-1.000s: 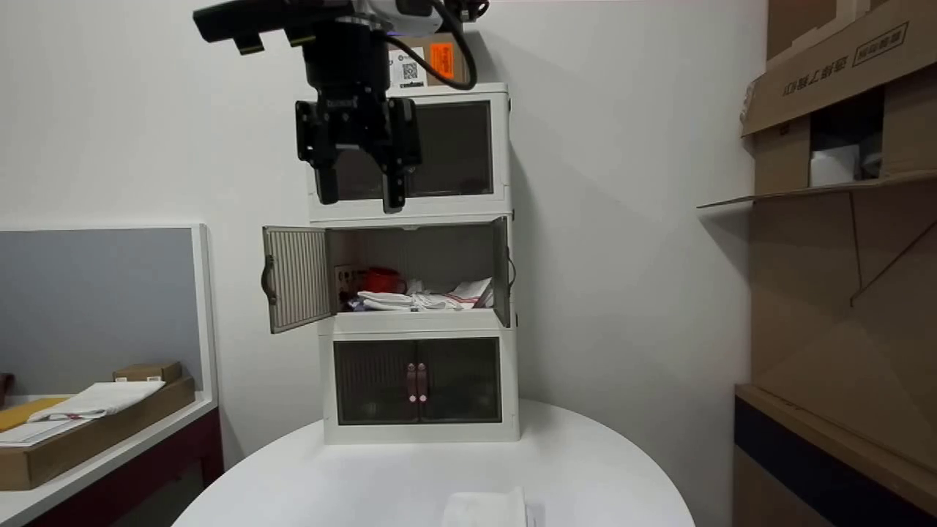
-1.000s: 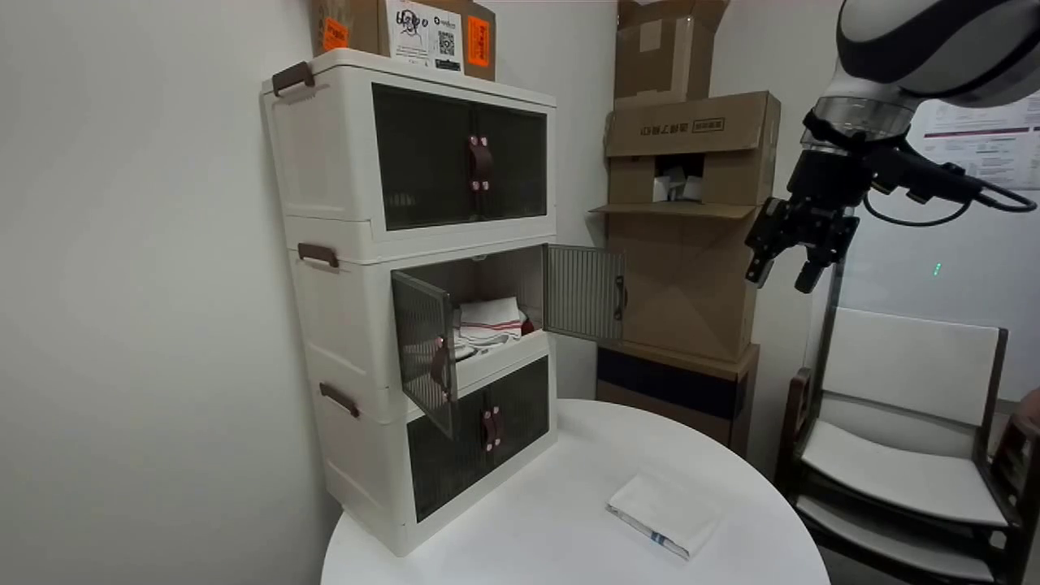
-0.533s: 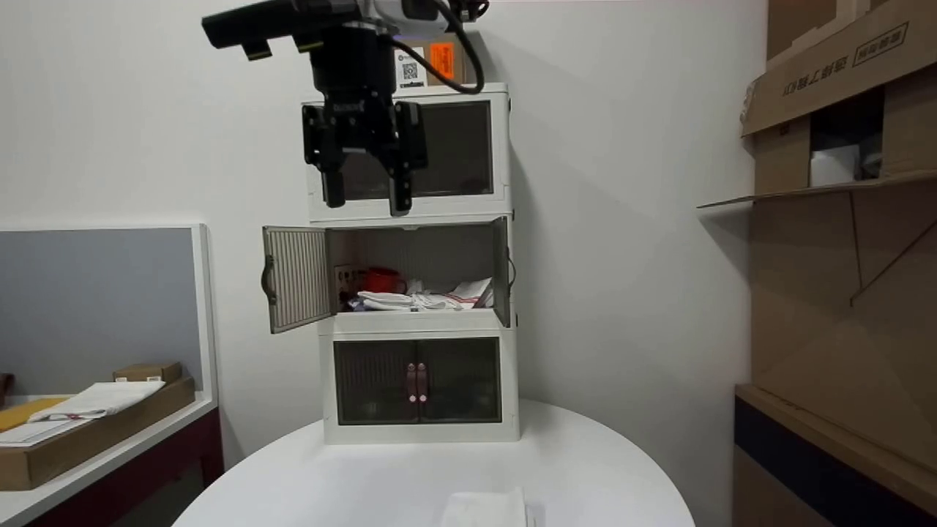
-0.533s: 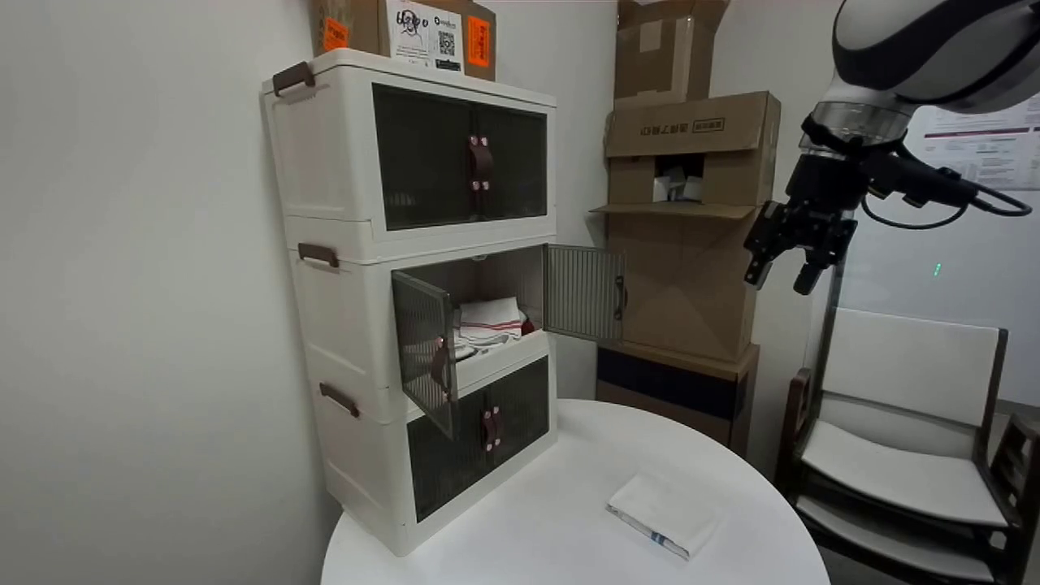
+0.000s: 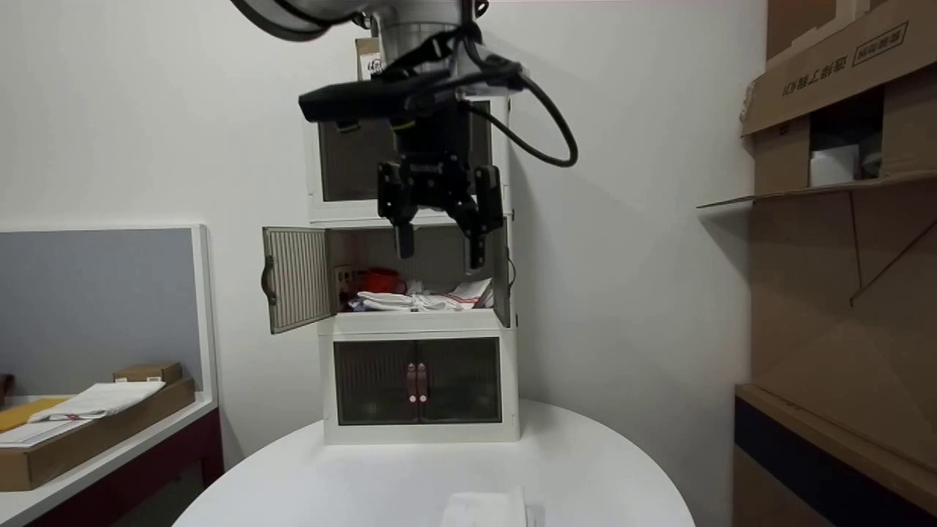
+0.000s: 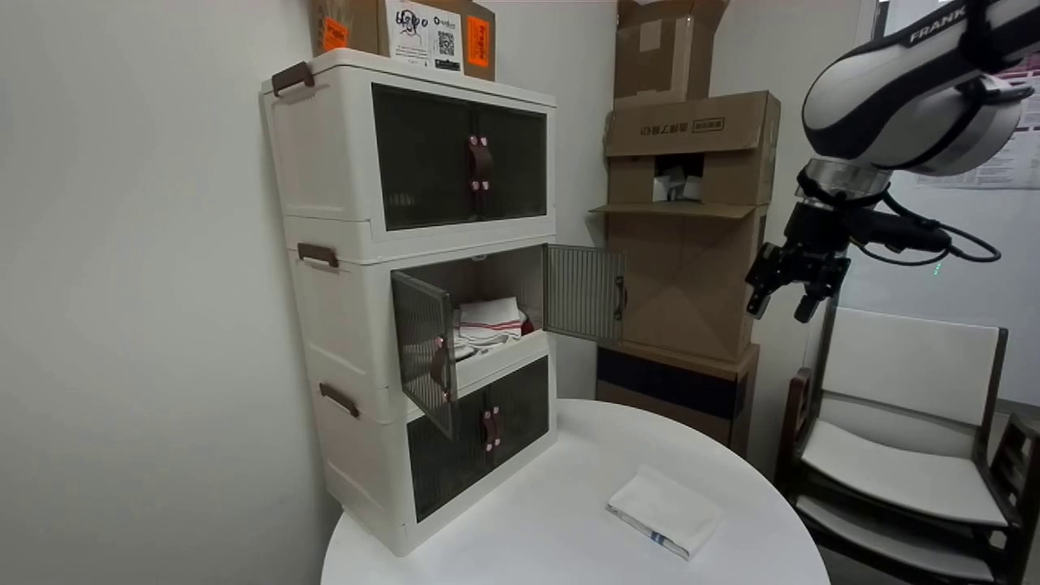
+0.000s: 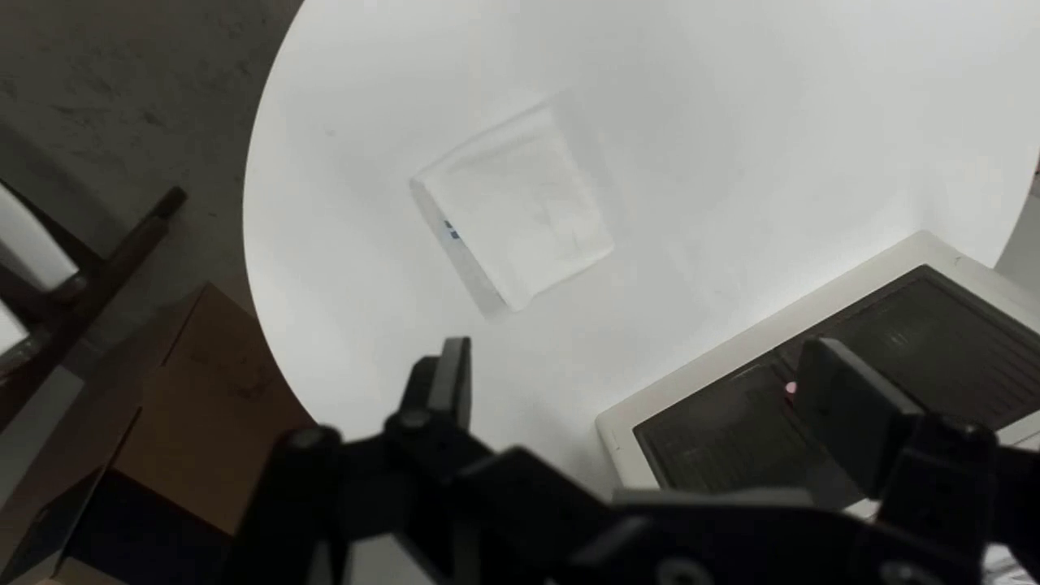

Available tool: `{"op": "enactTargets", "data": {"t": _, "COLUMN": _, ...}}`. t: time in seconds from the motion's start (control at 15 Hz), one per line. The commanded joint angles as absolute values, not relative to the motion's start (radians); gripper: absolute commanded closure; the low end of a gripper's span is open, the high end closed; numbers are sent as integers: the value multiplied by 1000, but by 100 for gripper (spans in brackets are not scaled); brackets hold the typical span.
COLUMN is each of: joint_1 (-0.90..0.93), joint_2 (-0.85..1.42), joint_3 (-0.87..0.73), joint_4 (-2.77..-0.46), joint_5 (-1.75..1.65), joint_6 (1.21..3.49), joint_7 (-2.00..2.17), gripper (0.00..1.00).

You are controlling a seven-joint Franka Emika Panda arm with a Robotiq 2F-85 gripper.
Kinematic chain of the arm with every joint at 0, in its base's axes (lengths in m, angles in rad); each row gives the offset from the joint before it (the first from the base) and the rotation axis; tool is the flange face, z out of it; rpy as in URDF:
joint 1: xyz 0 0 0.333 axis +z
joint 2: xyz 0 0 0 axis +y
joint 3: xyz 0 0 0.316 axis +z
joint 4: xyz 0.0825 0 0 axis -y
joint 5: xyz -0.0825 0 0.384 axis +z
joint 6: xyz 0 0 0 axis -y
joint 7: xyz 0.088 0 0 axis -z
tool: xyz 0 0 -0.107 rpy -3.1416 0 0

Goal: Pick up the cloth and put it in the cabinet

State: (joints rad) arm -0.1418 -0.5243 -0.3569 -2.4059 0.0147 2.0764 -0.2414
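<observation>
The folded white cloth with a small blue mark lies flat on the round white table in both exterior views [image 5: 483, 510] [image 6: 665, 512] and in the wrist view [image 7: 520, 213]. The white stacked cabinet [image 5: 417, 323] stands on the table; it also shows in an exterior view [image 6: 337, 325]. Its middle compartment has both doors [image 6: 583, 291] open and holds several folded cloths [image 5: 384, 301] and a red cup [image 5: 381, 280]. My gripper [image 5: 440, 252] is open and empty, well above the table and apart from the cloth; it also shows in the wrist view [image 7: 639, 357].
The round table [image 6: 593, 455] has a curved edge. Cardboard boxes [image 6: 682, 276] stand behind it, with chairs [image 6: 902, 455] beside. A side desk bears a long box [image 5: 110, 439] and another white cloth [image 5: 102, 399]. The cabinet's open door [image 5: 296, 278] juts outward.
My gripper has moved down and to the right in an exterior view, and slightly down in the other view. It has stayed open. The cloth and cabinet have not moved.
</observation>
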Motion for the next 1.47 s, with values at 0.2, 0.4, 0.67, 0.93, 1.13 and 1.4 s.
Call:
{"op": "enactTargets", "data": {"t": 0.2, "joint_1": -184, "joint_2": -269, "joint_3": -348, "joint_4": -2391, "joint_5": 33, "joint_6": 2266, "joint_7": -229, "gripper": 0}}
{"op": "enactTargets", "data": {"t": 0.4, "joint_1": -179, "joint_2": -182, "joint_3": -336, "joint_4": -2401, "joint_5": 72, "joint_6": 2357, "joint_7": -223, "gripper": 0}}
{"op": "enactTargets", "data": {"t": 0.67, "joint_1": -176, "joint_2": -61, "joint_3": -301, "joint_4": -2397, "joint_5": 112, "joint_6": 2426, "joint_7": -225, "gripper": 0}}
{"op": "enactTargets", "data": {"t": 0.93, "joint_1": -185, "joint_2": 39, "joint_3": -267, "joint_4": -2392, "joint_5": 123, "joint_6": 2467, "joint_7": -211, "gripper": 0}}
{"op": "enactTargets", "data": {"t": 1.13, "joint_1": -194, "joint_2": 31, "joint_3": -258, "joint_4": -2406, "joint_5": 110, "joint_6": 2456, "joint_7": -217, "gripper": 0}}
{"op": "enactTargets", "data": {"t": 1.4, "joint_1": -195, "joint_2": 54, "joint_3": -253, "joint_4": -2396, "joint_5": 127, "joint_6": 2456, "joint_7": -222, "gripper": 0}}
